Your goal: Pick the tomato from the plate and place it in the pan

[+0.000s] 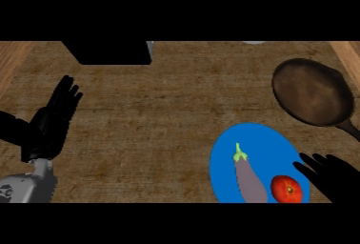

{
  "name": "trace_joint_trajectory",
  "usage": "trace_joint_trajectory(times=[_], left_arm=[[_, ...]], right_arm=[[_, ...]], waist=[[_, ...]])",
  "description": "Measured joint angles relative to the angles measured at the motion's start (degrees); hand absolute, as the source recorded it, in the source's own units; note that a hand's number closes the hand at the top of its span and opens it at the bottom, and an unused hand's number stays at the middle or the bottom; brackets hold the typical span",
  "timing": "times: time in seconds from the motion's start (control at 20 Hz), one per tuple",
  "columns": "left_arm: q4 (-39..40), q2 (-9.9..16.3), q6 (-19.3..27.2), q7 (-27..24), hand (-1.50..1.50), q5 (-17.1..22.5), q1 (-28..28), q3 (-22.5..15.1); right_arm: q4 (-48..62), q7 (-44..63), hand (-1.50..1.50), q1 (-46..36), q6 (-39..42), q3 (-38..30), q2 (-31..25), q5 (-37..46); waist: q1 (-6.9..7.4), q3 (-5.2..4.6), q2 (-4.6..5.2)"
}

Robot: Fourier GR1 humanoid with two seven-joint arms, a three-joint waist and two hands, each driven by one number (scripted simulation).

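Head view: right hand [330, 174] open, empty, beside the tomato [286, 188] on plate [256, 138]; likely smooth, soft, rolls easily—grasp around its middle.

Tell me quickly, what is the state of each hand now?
Left hand: open, fingers straight, holding nothing.
Right hand: open, beside the tomato, holding nothing.
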Motion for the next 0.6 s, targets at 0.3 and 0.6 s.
trace_joint_trajectory(times=[0.3,0.6], left_arm=[[0.0,-1.3,-0.9,-0.1,0.0,-1.2,0.3,0.5],[0.6,-2.9,-0.9,0.5,0.0,-2.7,-0.7,0.8]], right_arm=[[1.5,3.7,-1.5,-3.9,1.4,7.2,7.0,5.5],[3.1,7.2,-1.5,-5.6,4.8,10.3,11.4,11.2]], waist=[[0.1,0.0,0.0],[-0.02,0.02,0.02]])
